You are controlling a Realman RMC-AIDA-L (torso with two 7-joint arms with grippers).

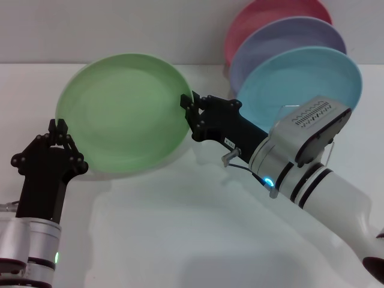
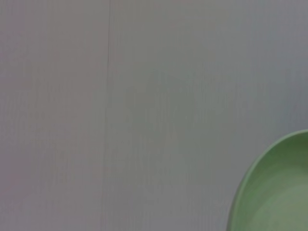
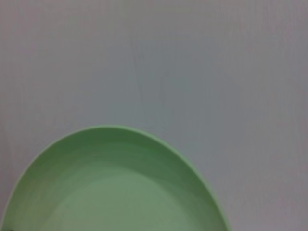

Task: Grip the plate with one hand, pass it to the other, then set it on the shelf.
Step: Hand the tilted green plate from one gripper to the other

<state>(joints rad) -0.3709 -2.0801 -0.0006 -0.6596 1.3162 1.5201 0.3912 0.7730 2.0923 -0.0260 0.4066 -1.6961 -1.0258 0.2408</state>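
plate (image 1: 123,114) | right end effector (image 1: 187,103) grasping rim | left end effector (image 1: 58,129) clenched on rim too

Matte smooth plastic plate (image 1: 123,114), black matte tool (image 1: 191,109)

On my feed the plate (image 1: 123,114) reads as a soft, even light green with no pattern. Behind it I see a turquoise-blue plate (image 1: 300,81), a lavender plate (image 1: 282,39) and a pink plate (image 1: 264,12), all plain. The table (image 1: 180,228) is white, the wall pale grey. Both the right gripper (image 1: 187,102) and left gripper (image 1: 57,127) are matte black on silver-white arms with black bands; I see a green light on the left, blue on the right.
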